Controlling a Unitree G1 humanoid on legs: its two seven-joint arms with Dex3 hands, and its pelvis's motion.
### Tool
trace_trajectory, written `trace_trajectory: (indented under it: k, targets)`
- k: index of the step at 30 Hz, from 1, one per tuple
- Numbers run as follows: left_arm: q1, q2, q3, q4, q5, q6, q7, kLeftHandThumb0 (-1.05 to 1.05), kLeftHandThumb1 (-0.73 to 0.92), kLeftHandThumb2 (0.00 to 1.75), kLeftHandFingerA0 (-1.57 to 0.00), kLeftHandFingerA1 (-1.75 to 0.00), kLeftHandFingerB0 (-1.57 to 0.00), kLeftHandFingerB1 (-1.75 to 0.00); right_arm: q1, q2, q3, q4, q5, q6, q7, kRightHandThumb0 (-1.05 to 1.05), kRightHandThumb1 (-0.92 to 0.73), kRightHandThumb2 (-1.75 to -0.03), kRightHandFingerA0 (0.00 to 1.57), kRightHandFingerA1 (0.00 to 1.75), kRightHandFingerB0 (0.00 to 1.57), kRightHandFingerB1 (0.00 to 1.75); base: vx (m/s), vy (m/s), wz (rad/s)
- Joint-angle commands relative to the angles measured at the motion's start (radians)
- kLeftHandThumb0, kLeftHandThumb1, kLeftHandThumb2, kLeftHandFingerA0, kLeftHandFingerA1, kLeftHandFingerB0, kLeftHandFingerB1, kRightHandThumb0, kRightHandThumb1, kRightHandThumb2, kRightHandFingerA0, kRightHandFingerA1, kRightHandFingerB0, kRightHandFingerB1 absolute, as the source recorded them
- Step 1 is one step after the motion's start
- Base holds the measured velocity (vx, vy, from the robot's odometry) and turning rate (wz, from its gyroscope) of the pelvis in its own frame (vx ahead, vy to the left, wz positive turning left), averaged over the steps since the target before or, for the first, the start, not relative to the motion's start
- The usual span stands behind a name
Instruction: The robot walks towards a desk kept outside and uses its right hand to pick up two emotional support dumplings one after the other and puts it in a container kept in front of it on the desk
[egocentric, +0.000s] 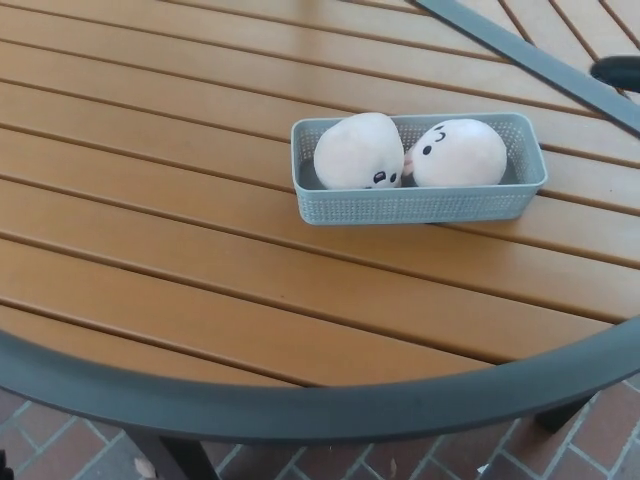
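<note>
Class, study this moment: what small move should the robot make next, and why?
Probably just draw the right hand clear of the table and stop. Both dumplings, the left dumpling and the right dumpling, already sit side by side inside the grey basket, so nothing remains to pick.
</note>
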Motion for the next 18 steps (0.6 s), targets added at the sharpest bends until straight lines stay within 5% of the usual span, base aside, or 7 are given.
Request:
trace_trajectory:
  k: [1,7,12,13,14,15,18]
  targets:
    - [0.063,0.055,-0.011,0.020,0.052,-0.131,0.072,-0.07,0.70,0.62,-0.78,-0.64,-0.69,-0.53,0.830,0.011,-1.242,-0.003,0.518,-0.196,-0.098,-0.40,-0.33,-0.97,0.04,0.56,0.00,0.52,0.00,0.000,0.00]
    - [0.066,0.064,-0.014,0.024,0.056,-0.122,0.078,-0.13,0.67,0.60,-0.80,-0.63,-0.70,-0.52,0.924,0.070,-1.236,0.241,0.536,-0.290,-0.384,-0.82,-0.56,-0.95,0.02,0.63,0.00,0.46,0.00,0.000,0.00]
    - [0.076,0.072,-0.014,0.038,0.056,-0.111,0.078,-0.16,0.66,0.60,-0.82,-0.64,-0.70,-0.53,0.920,0.160,-1.222,0.440,0.614,-0.396,-0.559,-0.78,-0.53,-0.93,0.04,0.69,0.00,0.37,0.00,0.000,0.00]
    - [0.083,0.074,-0.013,0.036,0.056,-0.115,0.076,-0.20,0.65,0.59,-0.83,-0.67,-0.70,-0.54,0.910,0.173,-1.220,0.477,0.619,-0.410,-0.603,-0.72,-0.74,-0.58,0.01,1.09,0.03,0.32,0.00,0.000,0.00]
    - [0.088,0.075,-0.013,0.035,0.055,-0.118,0.073,-0.20,0.65,0.59,-0.83,-0.67,-0.70,-0.54,0.903,0.177,-1.220,0.503,0.621,-0.418,-0.630,-0.72,-0.74,-0.58,0.01,1.09,0.03,0.32,0.00,0.000,0.00]
    - [0.091,0.077,-0.013,0.038,0.055,-0.115,0.073,-0.20,0.65,0.59,-0.81,-0.65,-0.70,-0.53,0.888,0.185,-1.225,0.551,0.637,-0.446,-0.664,-0.71,-0.51,-0.93,0.17,0.79,0.00,0.25,0.00,0.000,0.00]
    - [0.097,0.077,0.003,0.045,0.037,-0.110,0.067,-0.08,0.70,0.60,-0.81,-0.67,-0.72,-0.55,0.862,0.213,-1.225,0.621,0.643,-0.468,-0.732,-0.80,-0.59,-1.00,0.03,0.75,0.00,0.23,0.00,0.000,0.00]
